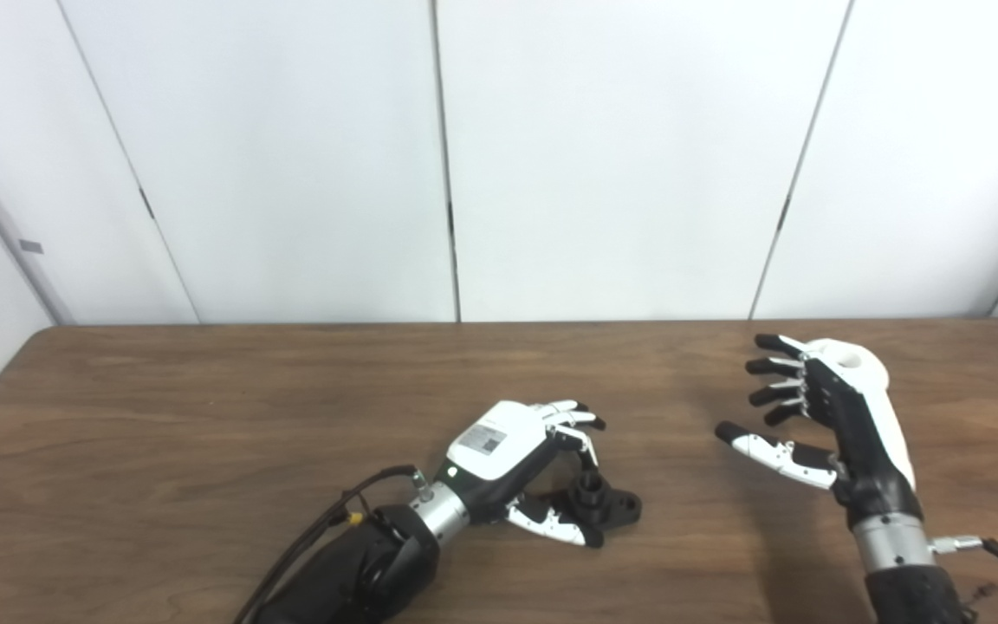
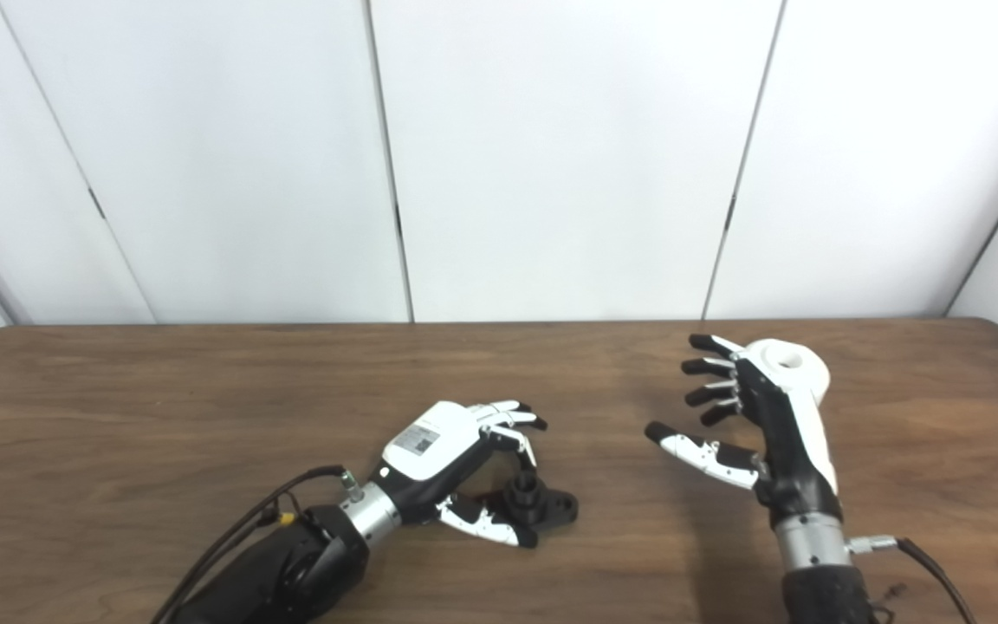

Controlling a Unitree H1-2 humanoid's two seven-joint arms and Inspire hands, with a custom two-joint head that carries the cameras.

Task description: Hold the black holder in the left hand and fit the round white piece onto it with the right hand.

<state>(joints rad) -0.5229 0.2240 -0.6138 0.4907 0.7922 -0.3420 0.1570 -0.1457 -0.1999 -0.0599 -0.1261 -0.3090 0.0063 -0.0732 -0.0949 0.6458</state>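
Round white piece (image 2: 789,364) sits on the table (image 2: 118,416) directly behind the right hand (image 2: 763,425), at about 1 o'clock from the palm, touching or just beside its back; contact cannot be told. It shows a dark hole on top, so its axis looks upright. The right hand's fingers are spread wide and hold nothing, pointing toward 9–10 o'clock, away from the piece. Judgement: the hand has to turn or go round to the far side before the fingers can close on it.

Black holder (image 1: 599,501) lies flat on the table near centre, its short round post pointing up, long axis running roughly 3–9 o'clock. Left hand (image 1: 516,468) is cupped over it from 9 o'clock, fingers curled above the post, thumb low along the near edge. Whether the fingers grip or only bracket it cannot be told; the holder looks not yet lifted.

White piece lies at about 2 o'clock from the holder, well apart, right hand between them. Nothing else on the table; white wall panels (image 1: 620,156) behind.
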